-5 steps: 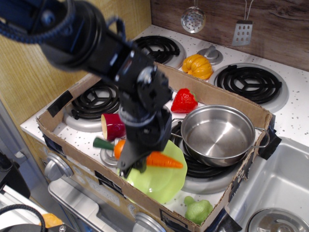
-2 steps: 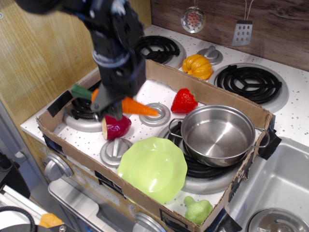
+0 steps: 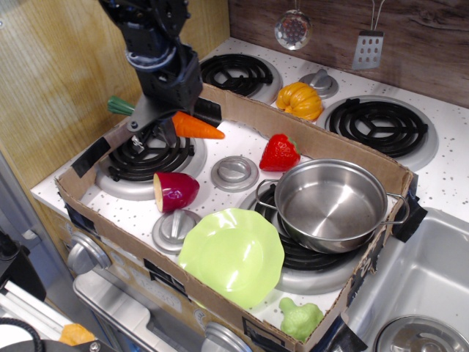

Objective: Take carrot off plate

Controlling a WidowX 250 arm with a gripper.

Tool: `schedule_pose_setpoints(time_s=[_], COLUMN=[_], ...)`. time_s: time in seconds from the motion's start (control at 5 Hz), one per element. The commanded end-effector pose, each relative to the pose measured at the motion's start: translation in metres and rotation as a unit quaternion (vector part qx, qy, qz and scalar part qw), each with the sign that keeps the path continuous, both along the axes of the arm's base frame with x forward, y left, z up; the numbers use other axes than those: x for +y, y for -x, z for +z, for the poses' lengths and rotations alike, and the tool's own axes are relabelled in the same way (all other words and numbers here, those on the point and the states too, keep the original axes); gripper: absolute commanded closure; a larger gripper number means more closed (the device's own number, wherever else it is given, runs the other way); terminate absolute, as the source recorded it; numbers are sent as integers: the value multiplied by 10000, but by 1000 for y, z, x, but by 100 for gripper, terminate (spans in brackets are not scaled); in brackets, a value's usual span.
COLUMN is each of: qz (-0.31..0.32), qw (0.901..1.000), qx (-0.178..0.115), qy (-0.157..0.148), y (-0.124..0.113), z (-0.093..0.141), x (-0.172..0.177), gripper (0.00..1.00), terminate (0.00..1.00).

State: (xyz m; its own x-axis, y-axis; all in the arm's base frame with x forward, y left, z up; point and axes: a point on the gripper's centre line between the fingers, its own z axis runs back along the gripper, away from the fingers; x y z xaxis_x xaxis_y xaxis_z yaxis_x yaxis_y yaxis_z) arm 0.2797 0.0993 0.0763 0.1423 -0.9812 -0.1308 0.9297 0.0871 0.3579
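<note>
- Black and blocky, the tool (image 3: 155,119) hangs over the rear-left corner of the cardboard box (image 3: 322,143), its fingers clamped on the carrot (image 3: 196,126).
- Held level in the air, the carrot is a glossy, tapered orange plastic cone; its point sticks out to the right of the tool, and its dark green stub (image 3: 121,106) shows on the left side.
- Below the carrot lies a black coil burner (image 3: 150,158) with a pale ring around it; the carrot touches neither this nor the box wall.
- Well apart from the carrot, the plate (image 3: 231,255) sits at the front of the box: lime-green plastic, round, with a wavy scalloped rim and nothing on it.
- Just beside the plate on the right stands a shiny steel pot (image 3: 330,204) with two wire handles, resting on another black coil.
- Between plate and tool lies a dark red rounded toy (image 3: 176,191) with a pale cut face.
- A glossy red strawberry-like toy (image 3: 279,153) lies near the pot's rear rim.
- Outside the box, a ribbed yellow-orange pumpkin (image 3: 299,100) rests on the speckled white table (image 3: 451,169), and a knobbly light green toy (image 3: 300,318) sits inside the box at the front edge.
</note>
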Motion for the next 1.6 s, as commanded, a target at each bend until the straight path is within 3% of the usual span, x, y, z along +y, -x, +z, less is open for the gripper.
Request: schedule_pose_setpoints(time_s=[0.0,0.2,0.6,1.0,1.2,1.4], qz=[586,1254,1357,1413,1271,1161], qw=[9945,9904,9884,9862,9869,9881], qx=[-862,-582,-652,-834,-947,-953], qy=[-125,24,184,243,311,341], y=[-16,-23,-39,-35,-29,-26], z=[-1,-6,-12,-11,-17,-23], x=[11,11,18,23,27,30], gripper=[100,100,100,100,0,0], terminate=[0,0,0,0,0,0])
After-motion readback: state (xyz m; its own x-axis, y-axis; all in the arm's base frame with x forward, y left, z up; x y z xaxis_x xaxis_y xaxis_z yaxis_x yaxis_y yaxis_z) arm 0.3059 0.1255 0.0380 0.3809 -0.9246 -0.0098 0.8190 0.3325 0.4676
